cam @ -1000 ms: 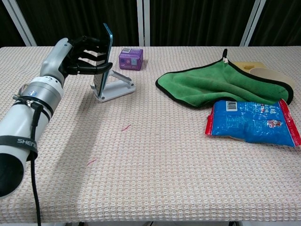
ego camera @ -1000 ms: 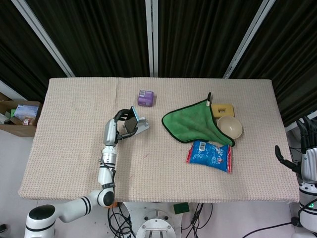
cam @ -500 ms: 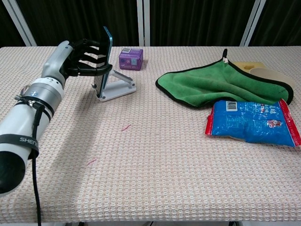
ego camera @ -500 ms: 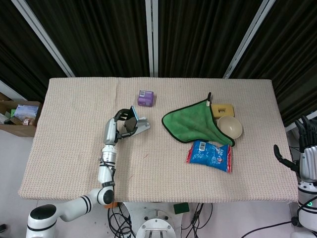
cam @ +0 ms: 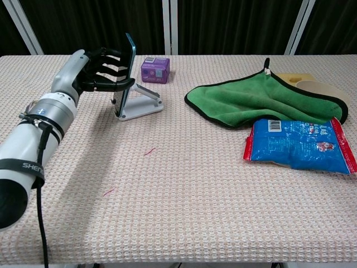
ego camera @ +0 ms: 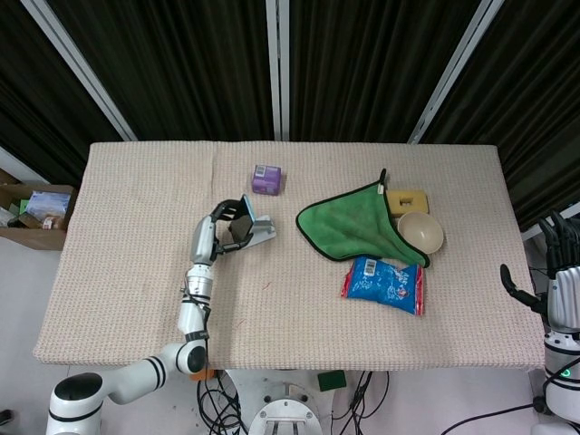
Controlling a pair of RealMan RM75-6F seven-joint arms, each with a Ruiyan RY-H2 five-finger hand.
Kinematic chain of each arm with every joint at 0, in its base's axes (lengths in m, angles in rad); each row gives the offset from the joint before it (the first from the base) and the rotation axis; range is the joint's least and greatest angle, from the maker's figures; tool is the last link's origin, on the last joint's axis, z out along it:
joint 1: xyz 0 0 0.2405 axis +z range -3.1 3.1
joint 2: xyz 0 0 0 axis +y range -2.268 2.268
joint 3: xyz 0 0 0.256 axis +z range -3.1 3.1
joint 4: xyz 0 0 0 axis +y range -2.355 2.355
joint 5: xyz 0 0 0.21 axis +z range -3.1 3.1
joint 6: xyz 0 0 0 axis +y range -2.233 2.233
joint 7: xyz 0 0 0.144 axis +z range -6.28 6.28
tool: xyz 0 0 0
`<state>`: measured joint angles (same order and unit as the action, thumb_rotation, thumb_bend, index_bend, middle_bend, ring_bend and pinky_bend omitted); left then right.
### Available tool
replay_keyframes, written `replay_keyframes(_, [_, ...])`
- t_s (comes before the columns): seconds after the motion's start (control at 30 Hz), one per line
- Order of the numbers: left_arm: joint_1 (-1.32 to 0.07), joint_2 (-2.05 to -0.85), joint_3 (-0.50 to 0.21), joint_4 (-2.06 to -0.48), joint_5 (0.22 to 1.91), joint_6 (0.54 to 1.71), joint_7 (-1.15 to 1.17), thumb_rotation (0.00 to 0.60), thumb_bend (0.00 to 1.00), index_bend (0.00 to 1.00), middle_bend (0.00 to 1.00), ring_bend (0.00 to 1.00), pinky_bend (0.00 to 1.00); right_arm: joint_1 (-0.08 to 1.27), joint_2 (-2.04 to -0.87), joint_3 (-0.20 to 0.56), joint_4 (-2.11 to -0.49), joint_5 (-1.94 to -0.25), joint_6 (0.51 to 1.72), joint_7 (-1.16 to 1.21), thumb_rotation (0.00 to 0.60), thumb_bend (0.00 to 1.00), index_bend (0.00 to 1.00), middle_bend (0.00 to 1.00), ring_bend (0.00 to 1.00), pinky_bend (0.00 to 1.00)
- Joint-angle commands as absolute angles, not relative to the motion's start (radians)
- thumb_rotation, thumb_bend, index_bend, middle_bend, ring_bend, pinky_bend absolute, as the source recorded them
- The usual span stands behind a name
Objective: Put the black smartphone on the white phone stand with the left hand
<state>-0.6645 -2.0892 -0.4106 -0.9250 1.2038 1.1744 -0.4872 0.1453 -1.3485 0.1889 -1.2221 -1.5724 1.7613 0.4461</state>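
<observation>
The left hand (cam: 97, 70) grips the phone (cam: 125, 75), fingers (cam: 111, 71) wrapped across its back and the thumb under its lower part. The phone stands nearly upright on its short end, blue rim facing the chest camera, its bottom end down in the lip of the stand (cam: 143, 105). From the chest view the phone's back leans toward the stand's sloped prop, though whether it rests fully against it cannot be told. In the head view the same hand (ego camera: 220, 228) shows with the phone (ego camera: 241, 227) against the stand (ego camera: 262, 232), the forearm running back toward the near edge of the worktop (cam: 184, 201).

Just beyond the hand, past the stand, sits a small purple box (cam: 155, 70), apart from both. Off to the hand's right, well apart, lies a green cloth (cam: 262, 100) with a dark border, spread flat. Nearer the camera than the cloth, and touching its edge, is a blue packet (cam: 301, 145). Behind the cloth, at the far right, a yellow sponge (ego camera: 407, 198) and a cream bowl (ego camera: 420, 232) sit close together, the bowl partly overlapped by the cloth's corner.

The right hand (ego camera: 562, 272) is off the worktop at the far right of the head view, fingers apart and pointing up, holding nothing.
</observation>
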Motion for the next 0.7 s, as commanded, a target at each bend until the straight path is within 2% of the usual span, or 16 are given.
replay_keyframes(0.03, [-0.664,-2.085,-0.405,-0.924,1.211,1.17,-0.497,0.6,0.31,0.28,0.35,0.3,0.3,0.146,-1.349,0.188,-1.221,-1.572,1.76,0.446,0.6,0.36,0.0,0.0,0.0,0.0])
replay_keyframes(0.3, [-0.663,-2.088,-0.4,-0.915,1.222,1.176,-0.508,0.6,0.3,0.17,0.23,0.18,0.29,0.143,-1.349,0.188,-1.218,-1.572,1.763,0.449,0.6,0.36,0.0,0.0,0.0,0.0])
replay_keyframes(0.7, [-0.651,-2.075,-0.367,-0.933,1.274,1.218,-0.518,0.6,0.28,0.12,0.14,0.12,0.25,0.141,-1.35,0.191,-1.221,-1.572,1.768,0.45,0.6,0.36,0.0,0.0,0.0,0.0])
